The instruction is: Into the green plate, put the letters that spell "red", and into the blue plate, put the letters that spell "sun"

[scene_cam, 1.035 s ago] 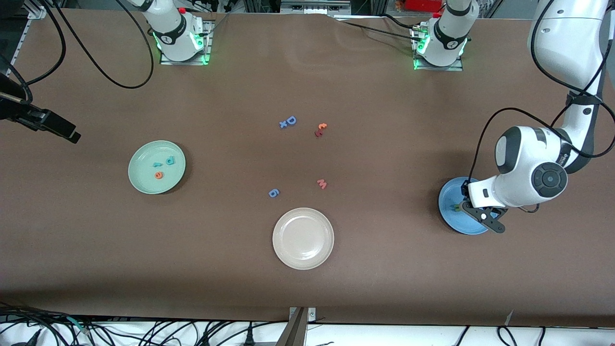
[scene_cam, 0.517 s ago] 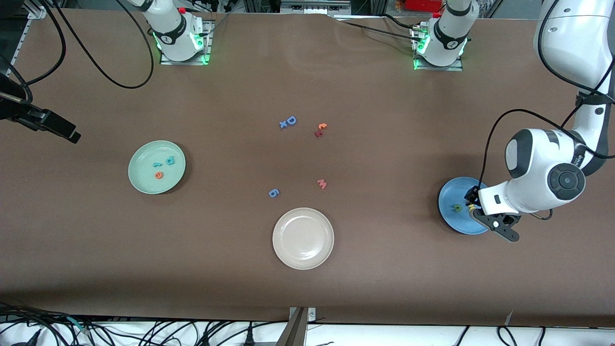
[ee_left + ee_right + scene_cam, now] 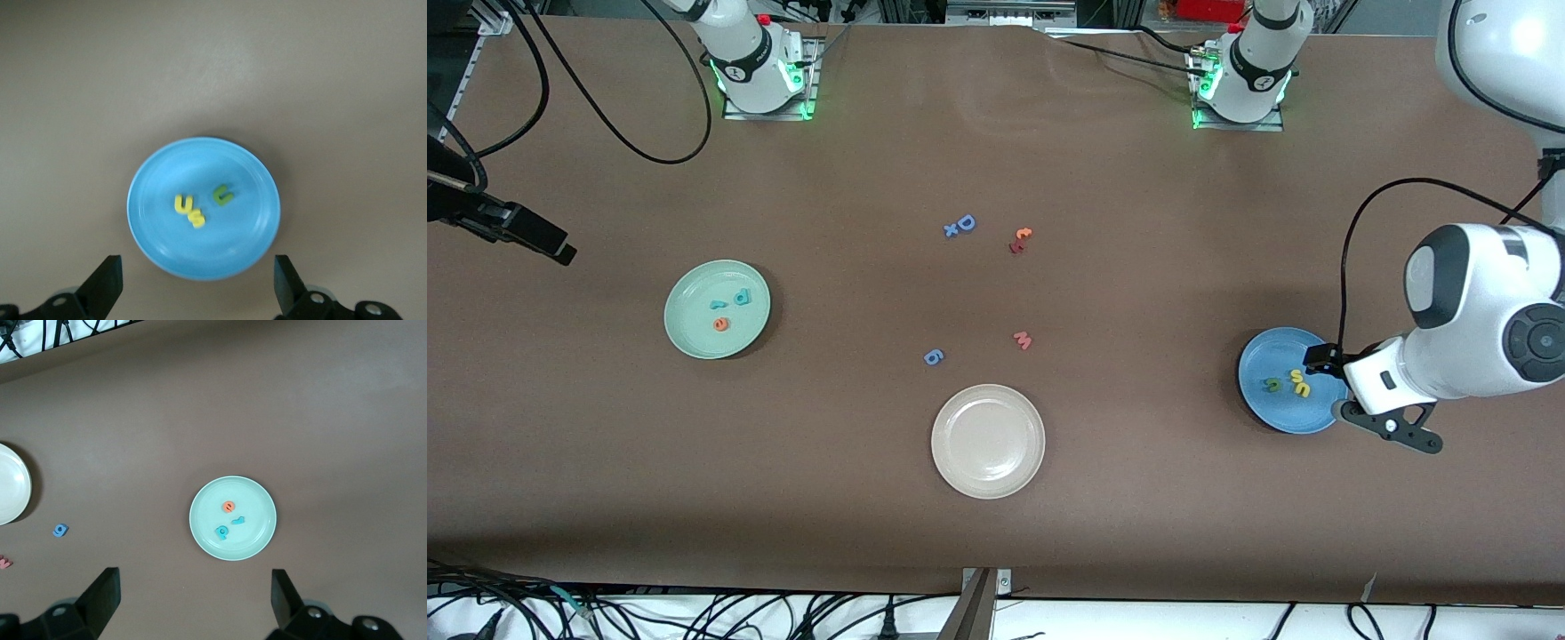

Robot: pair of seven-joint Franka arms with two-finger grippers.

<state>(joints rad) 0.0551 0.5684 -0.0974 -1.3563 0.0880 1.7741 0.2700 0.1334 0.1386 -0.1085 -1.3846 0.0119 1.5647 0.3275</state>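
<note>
Sorted and finished, by the look of it: orange e (image 3: 720, 324), thin teal r (image 3: 718, 305) and teal-blue d (image 3: 742, 298) lying loose in the green plate (image 3: 685, 336), toward the right arm's end of the bench (image 3: 1138, 498); yellow s (image 3: 1303, 389), yellow u (image 3: 1296, 377) and dark green n (image 3: 1272, 385) lying close together in the blue plate (image 3: 1258, 354), toward the left arm's end. Grouped by word, not by colour, hence the split between two dishes well apart. Left claw (image 3: 1352, 391) up over the blue plate's rim, jaws spread wide and holding nothing, probably because the last letter needs no further grip. Right claw (image 3: 193, 603) likewise spread and empty, high over the bench near the green plate, apparently waiting. Left on the bench between the two plates, and rightly so: whitish plate (image 3: 951, 462), blue 6 shape (image 3: 933, 357), pink w (image 3: 1023, 340), capital D with x (image 3: 960, 225), orange and red pair (image 3: 1020, 240). From the front view, whole layout and the leftovers, with the right claw itself at the left edge. From the left wrist view, s touching u with n just beside, and both jaw tips apart. From the right wrist view, the same spread, plus the green plate's three letters seen straight down.
</note>
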